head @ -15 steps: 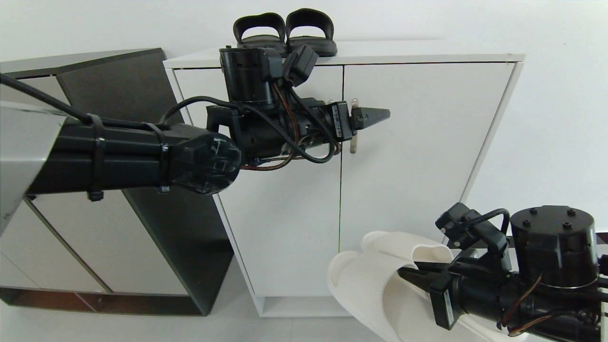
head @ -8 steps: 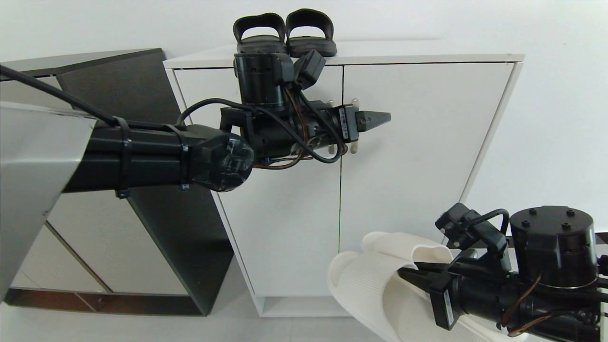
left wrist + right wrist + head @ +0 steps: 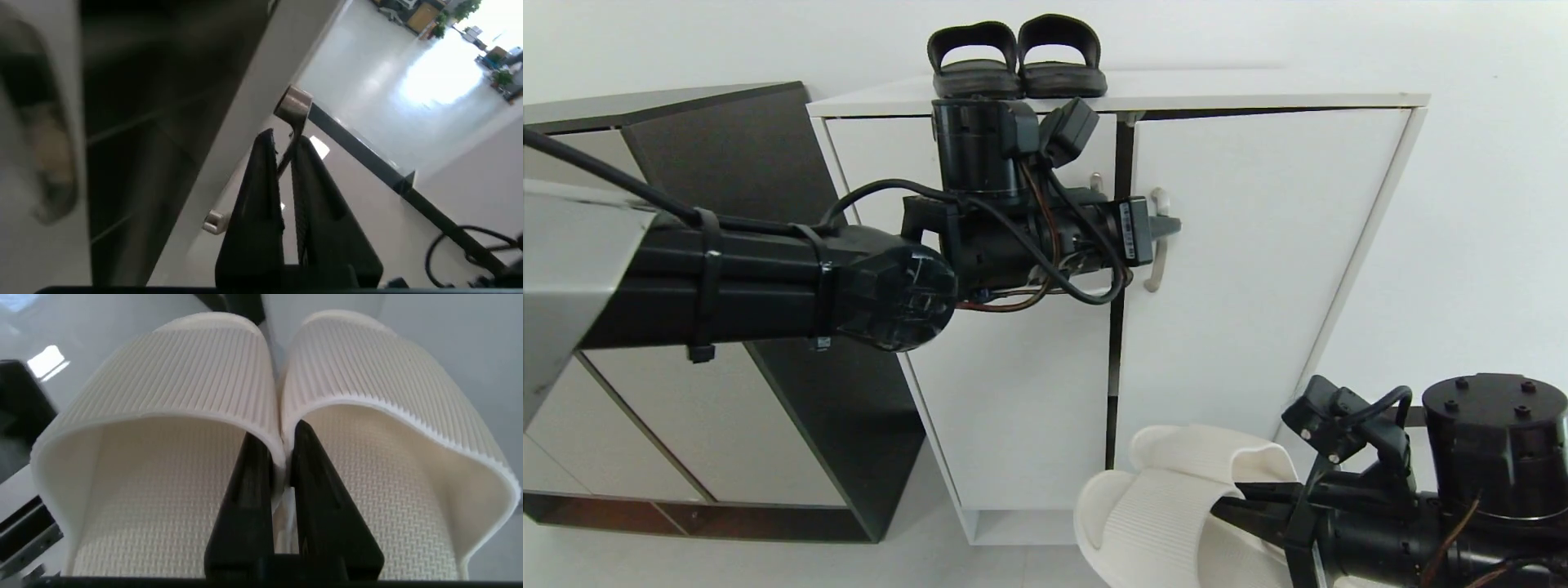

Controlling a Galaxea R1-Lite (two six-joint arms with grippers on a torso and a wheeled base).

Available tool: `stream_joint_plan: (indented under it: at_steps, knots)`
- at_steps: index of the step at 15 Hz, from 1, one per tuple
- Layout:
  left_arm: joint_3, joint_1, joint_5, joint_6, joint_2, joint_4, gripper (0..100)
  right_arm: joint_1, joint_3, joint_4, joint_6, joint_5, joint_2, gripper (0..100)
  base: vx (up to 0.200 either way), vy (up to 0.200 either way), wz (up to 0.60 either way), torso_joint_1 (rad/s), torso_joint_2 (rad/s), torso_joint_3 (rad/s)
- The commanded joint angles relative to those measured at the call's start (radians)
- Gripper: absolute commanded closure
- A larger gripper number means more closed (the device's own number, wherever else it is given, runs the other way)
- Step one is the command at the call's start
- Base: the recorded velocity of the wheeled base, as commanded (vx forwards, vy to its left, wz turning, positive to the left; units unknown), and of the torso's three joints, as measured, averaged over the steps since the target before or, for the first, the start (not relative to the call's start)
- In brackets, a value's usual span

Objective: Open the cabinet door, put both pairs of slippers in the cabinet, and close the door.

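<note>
Left gripper: fingers pressed together on the handle of the right door — in the left wrist view the thin bar sits pinched between them.
Right door: ajar, with a dark gap between it and the left door.
Right gripper: clamped on the white slippers, pinching the 2 inner strap edges together — held low in front of the cabinet.
Black slippers: 1 pair, side by side on the cabinet top, above the left door.
</note>
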Motion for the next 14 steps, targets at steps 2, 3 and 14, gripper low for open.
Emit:
stream_joint_plan:
  at_steps: [2,3,14]
  knots:
    - [0.096,-0.043,0.002,0.004,-0.1,-0.003,100,0.0,0.024,0.002,-0.002,0.059,-0.052,100,0.0,0.0,0.0,0.0,0.0,0.0]
    - [0.119,-0.051,0.004,0.004,-0.123,-0.006,100,0.0,0.027,0.002,-0.004,0.07,-0.06,100,0.0,0.0,0.0,0.0,0.0,0.0]
    - [0.342,0.028,0.05,-0.002,-0.281,-0.124,100,0.01,0.047,0.006,-0.005,0.073,-0.071,100,0.0,0.0,0.0,0.0,0.0,0.0]
